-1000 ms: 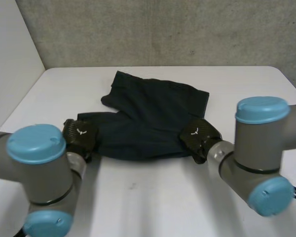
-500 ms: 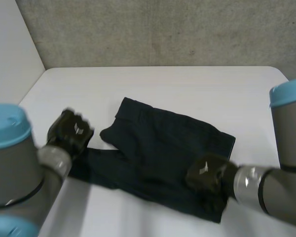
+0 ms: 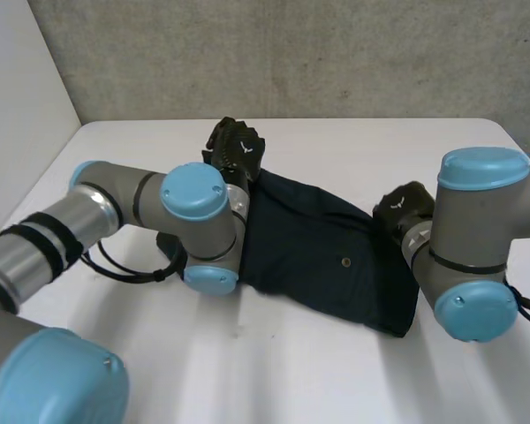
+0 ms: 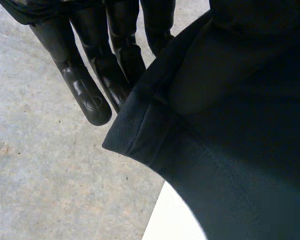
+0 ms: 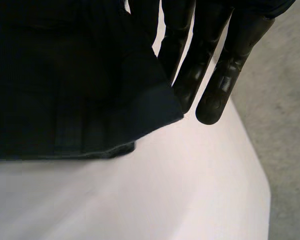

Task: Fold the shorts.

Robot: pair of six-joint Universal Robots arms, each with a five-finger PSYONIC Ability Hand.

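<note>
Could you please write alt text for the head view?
Dark shorts lie on a white table, the left hand at their far corner and the right hand at their right edge. A grey wall stands behind.

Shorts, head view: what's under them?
The shorts rest on the white table; nothing sticks out at their visible edges, and anything beneath is hidden by the cloth.

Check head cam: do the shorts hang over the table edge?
No, the shorts lie well inside the table, whose white top shows beyond their far, near and right edges.
</note>
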